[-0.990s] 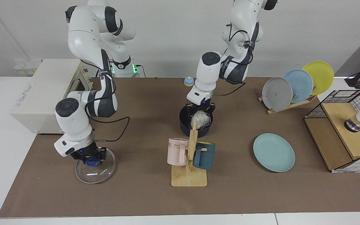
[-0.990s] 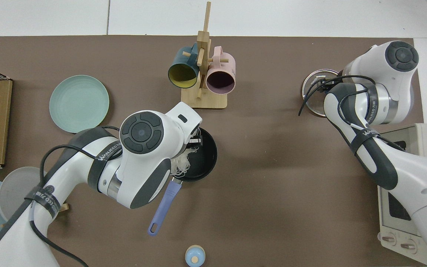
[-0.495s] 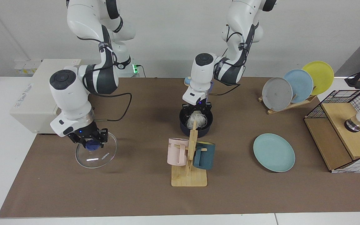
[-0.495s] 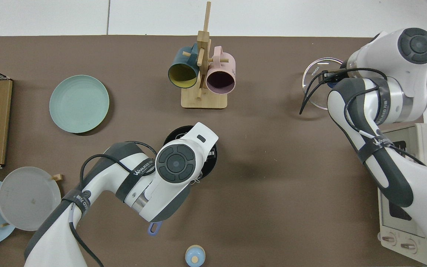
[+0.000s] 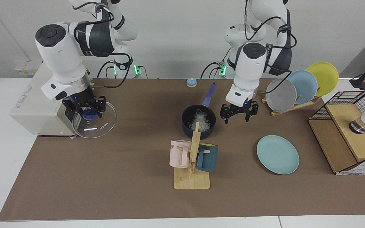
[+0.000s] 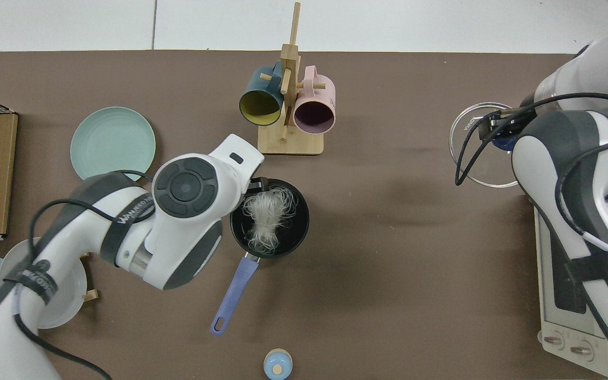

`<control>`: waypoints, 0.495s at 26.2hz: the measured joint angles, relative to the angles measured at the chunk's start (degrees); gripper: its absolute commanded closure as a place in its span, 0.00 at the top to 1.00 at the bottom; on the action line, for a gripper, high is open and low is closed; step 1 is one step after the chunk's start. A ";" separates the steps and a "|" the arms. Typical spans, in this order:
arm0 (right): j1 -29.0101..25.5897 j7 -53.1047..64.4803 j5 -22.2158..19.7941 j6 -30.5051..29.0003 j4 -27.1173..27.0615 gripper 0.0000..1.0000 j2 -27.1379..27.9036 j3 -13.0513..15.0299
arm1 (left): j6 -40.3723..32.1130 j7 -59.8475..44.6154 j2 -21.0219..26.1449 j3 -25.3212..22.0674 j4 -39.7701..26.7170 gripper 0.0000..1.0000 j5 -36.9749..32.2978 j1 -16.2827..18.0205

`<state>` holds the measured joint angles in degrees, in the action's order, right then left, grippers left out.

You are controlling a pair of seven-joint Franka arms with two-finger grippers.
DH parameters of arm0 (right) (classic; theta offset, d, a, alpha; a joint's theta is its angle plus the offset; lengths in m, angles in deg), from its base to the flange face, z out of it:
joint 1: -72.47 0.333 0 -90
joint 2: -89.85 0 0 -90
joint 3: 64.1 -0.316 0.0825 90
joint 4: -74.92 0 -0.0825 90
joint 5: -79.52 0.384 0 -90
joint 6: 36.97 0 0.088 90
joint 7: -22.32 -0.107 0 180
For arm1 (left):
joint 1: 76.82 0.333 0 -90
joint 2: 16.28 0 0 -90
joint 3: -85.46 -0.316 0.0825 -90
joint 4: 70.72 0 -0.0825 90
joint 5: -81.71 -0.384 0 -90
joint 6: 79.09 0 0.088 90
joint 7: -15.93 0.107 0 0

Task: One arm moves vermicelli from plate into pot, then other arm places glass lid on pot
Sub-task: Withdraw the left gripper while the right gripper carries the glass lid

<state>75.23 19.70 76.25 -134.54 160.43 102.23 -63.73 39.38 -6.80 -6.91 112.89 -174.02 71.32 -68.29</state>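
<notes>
The right gripper (image 5: 87, 109) is clamped on the blue knob of the glass lid (image 5: 95, 122) and holds it tilted in the air, up off the brown mat (image 5: 106, 190), just in front of the beige oven (image 5: 40, 98) at the table's edge. From above, most of that gripper is hidden under the arm's own wrist and cables, and only part of the lid's rim (image 6: 467, 126) shows past them. The left gripper (image 5: 239, 113) hangs with its fingers spread and nothing between them, in the air just beside the pot (image 5: 199, 122) on the side toward the plate rack (image 5: 291, 106); it touches nothing. In the top view its fingers cannot be made out beneath the big white wrist, which also covers part of the pot's rim (image 6: 304, 221). The vermicelli (image 5: 201, 118) lies inside the pot as a loose white tangle, and the pot's blue handle (image 5: 209, 95) points toward the back of the table. In the facing view the wooden mug stand (image 5: 192, 177), with its pink mug (image 5: 179, 153) and dark teal mug (image 5: 206, 157), cuts across the pot's near wall. The light teal plate (image 5: 277, 154) sits bare on the mat, well apart from the pot. On the rack a grey plate (image 5: 280, 94), a blue plate (image 5: 303, 86) and a yellow plate (image 5: 323, 77) lean overlapping.
</notes>
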 measured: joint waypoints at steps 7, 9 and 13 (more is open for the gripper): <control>-0.17 -2.24 0.00 1.47 0.01 0.00 -0.83 -3.15 | -8.48 16.17 -0.02 -0.47 6.72 1.00 1.54 9.79; -0.22 -7.06 -0.03 1.47 0.01 0.00 -0.91 -5.57 | -11.45 18.44 -0.04 -0.48 8.73 1.00 1.54 10.85; -0.26 -17.11 -0.89 1.47 -0.04 0.00 -1.02 -12.36 | -15.41 20.75 -0.34 -0.40 11.55 1.00 1.54 11.23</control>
<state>74.97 2.60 75.36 -133.07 160.39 101.21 -76.09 23.98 13.94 -7.25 112.49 -162.47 72.86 -57.05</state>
